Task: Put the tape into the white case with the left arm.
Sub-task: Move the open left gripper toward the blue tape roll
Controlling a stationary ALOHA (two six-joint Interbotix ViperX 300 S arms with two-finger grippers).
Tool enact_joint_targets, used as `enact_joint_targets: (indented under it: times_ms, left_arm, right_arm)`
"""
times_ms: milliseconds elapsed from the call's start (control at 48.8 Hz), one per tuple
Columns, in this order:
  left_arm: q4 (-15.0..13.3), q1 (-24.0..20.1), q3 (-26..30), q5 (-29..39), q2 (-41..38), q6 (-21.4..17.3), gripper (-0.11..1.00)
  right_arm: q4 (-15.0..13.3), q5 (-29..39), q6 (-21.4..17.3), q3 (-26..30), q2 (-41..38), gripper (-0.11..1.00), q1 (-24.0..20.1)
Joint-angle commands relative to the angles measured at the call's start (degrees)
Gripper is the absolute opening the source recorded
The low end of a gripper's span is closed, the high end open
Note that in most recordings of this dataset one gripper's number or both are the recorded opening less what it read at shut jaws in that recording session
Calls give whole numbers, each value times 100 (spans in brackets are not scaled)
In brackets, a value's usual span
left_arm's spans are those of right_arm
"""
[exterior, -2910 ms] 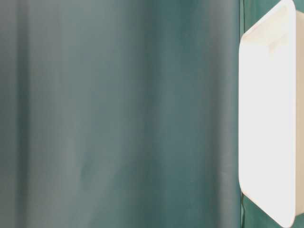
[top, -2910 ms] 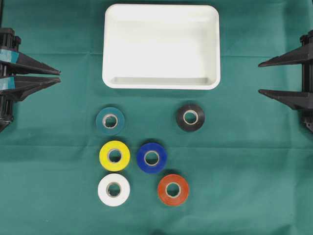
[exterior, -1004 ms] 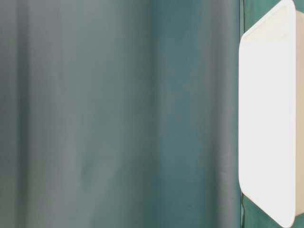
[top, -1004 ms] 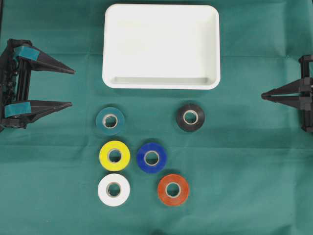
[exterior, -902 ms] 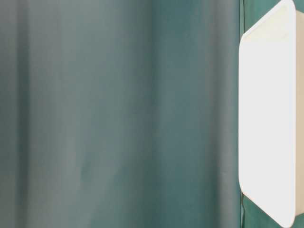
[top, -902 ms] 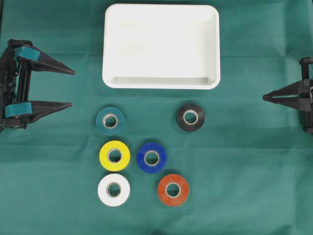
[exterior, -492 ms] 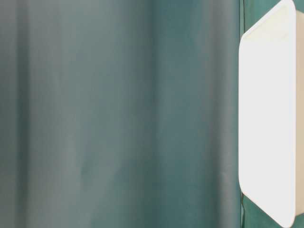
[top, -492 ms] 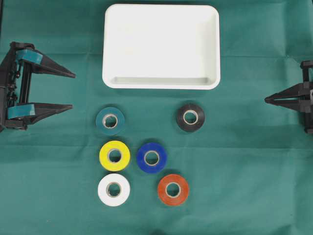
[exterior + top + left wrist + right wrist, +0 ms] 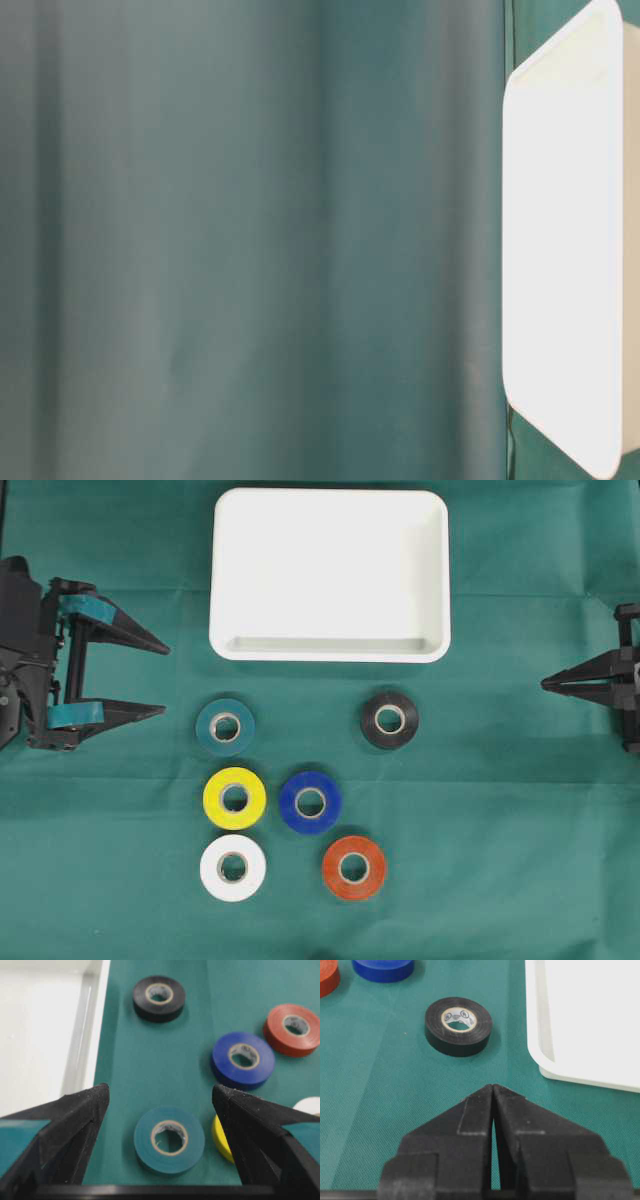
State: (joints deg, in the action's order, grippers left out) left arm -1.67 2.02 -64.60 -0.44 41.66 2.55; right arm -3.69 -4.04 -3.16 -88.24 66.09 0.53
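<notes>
The left gripper (image 9: 160, 678) stands wide open and empty, the teal tape roll (image 9: 225, 726) lying just ahead of its tips, below the white case (image 9: 330, 648).

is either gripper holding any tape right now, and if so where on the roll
Nothing is held. The left gripper has its jaws wide apart, short of the teal tape; the right gripper is shut on nothing.

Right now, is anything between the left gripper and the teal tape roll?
Nothing visible. The left gripper stands open with bare green cloth between it and the teal tape roll; the white case sits beyond.
</notes>
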Motion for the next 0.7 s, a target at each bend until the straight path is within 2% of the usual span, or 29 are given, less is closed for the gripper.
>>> enact_joint_targets:
  times_ms: [0,225,451,676]
  left_arm:
    - [-9,18,176,-9,-105,-18,98]
    - [-9,35,264,-9,-229,-9,98]
    - [-9,457,369,-9,-492,-9,98]
    - [9,686,369,0,-721,-44,98]
  right_arm:
    - [-9,-62,-9,79,-26,-9,9]
    - [-9,-62,-9,70,-26,-9,9]
    - [-9,-62,-9,70,-26,-9,9]
    - [-9,-62,-9,70,-26,-9,9]
